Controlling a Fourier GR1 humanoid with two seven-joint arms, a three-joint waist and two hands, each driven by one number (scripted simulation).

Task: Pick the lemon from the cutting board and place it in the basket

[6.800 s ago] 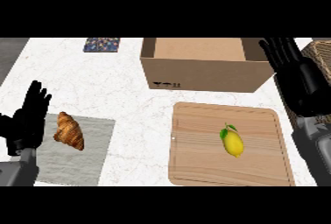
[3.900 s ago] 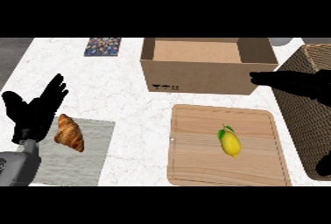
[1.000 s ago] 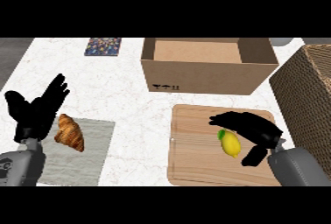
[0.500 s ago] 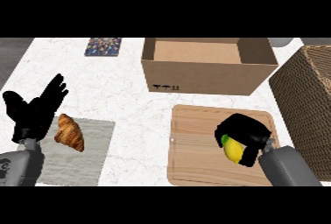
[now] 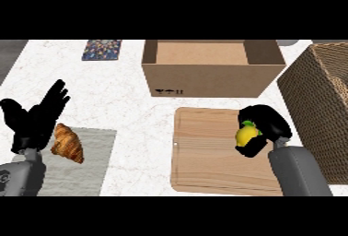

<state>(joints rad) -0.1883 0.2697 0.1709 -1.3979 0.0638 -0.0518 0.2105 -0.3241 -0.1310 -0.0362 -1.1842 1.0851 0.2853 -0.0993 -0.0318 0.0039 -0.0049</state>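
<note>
The only markings I can make out are small black shipping symbols (image 5: 168, 91), printed low on the near face of the cardboard box (image 5: 211, 76), toward its left corner. They're too small for me to read.

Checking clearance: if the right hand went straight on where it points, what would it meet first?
Probably the cardboard box, its front wall just beyond the cutting board; the right hand, curled round the lemon, might pass above it.

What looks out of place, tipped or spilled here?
Nothing stands out. The cardboard box stands upright, the croissant lies on a grey mat, and the right hand curls round the lemon over the cutting board.
</note>
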